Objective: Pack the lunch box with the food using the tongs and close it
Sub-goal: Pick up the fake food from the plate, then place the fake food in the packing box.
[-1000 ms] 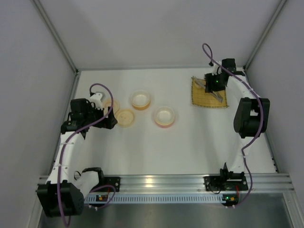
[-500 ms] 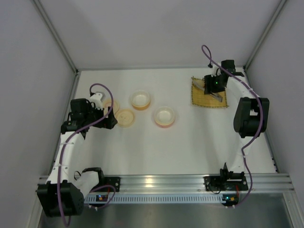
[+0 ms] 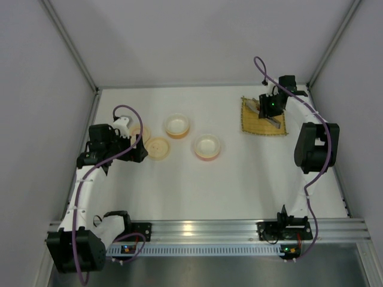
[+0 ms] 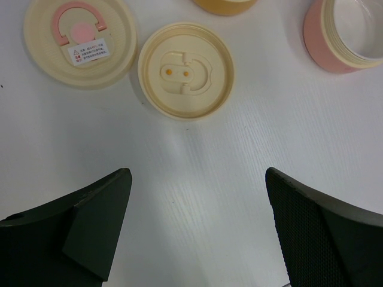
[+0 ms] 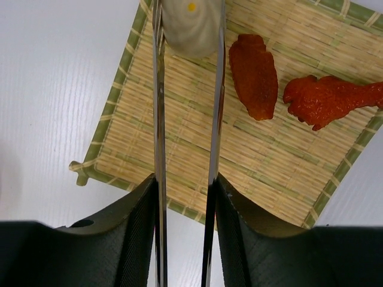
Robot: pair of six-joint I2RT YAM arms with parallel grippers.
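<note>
Above bamboo mat (image 5: 269,155), right end effector (image 5: 185,180) grips tongs (image 5: 159,119) pointing ahead and to the left, tips astride pale lump (image 5: 190,24); left end effector (image 4: 196,174) gapes.

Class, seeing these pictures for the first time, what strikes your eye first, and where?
The tongs, held in the right gripper, straddle a pale cream lump on the bamboo mat, far right. Two red-orange pieces lie beside it. The left gripper hangs open beside two cream lids.
</note>
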